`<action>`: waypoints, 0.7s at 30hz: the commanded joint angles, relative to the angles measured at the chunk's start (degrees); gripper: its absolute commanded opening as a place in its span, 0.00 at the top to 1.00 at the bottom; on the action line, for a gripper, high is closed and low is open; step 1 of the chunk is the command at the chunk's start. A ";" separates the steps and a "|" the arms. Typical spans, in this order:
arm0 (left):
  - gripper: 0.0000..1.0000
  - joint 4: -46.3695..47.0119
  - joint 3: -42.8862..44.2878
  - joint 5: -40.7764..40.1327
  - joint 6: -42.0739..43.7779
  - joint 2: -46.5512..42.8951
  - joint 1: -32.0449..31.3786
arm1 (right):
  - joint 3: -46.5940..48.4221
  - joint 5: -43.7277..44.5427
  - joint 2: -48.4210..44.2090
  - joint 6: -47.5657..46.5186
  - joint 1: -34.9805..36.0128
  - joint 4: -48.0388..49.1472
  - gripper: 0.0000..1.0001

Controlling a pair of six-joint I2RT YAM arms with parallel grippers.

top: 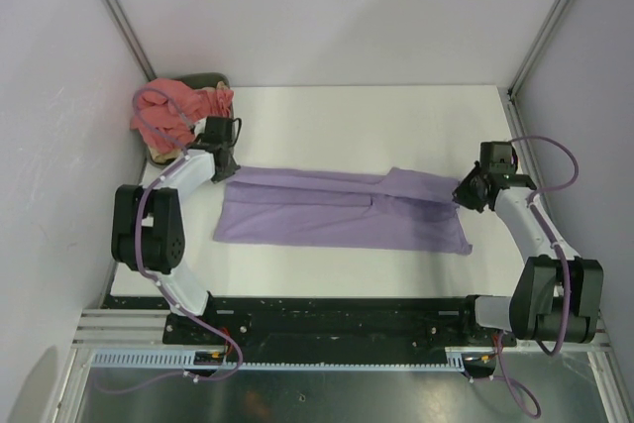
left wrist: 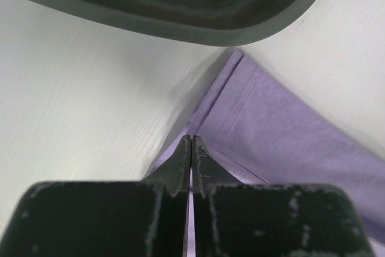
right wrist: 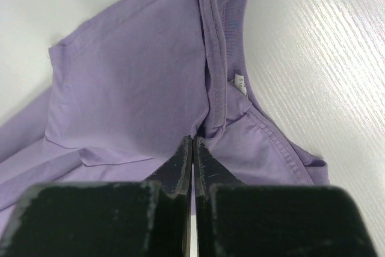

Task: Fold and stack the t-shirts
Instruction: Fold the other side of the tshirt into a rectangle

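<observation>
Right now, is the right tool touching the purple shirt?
Touching. The right wrist view shows the right tool shut on the purple shirt at its collar.

White table (top: pixel 327 116), dark grey-green bin (left wrist: pixel 180 28) (far-left corner), pale walls (top: pixel 327 7)

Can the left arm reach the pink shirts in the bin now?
Probably yes: the pink shirts lie in the bin beside the left arm, nothing between. But its fingers seem shut on the lavender shirt and must release first.
</observation>
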 commanded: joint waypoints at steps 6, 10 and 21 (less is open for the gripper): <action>1.00 0.51 -4.47 1.73 -2.92 -4.31 2.07 | -1.81 -0.89 -2.06 0.65 -0.29 -1.04 1.00; 1.00 0.49 -6.19 2.91 -4.18 -3.96 2.04 | -4.42 -2.15 -1.84 0.90 -0.29 0.33 1.00; 0.52 0.74 -6.44 5.30 -4.22 -8.69 2.45 | -4.70 -1.81 -5.19 -0.57 1.40 1.61 0.58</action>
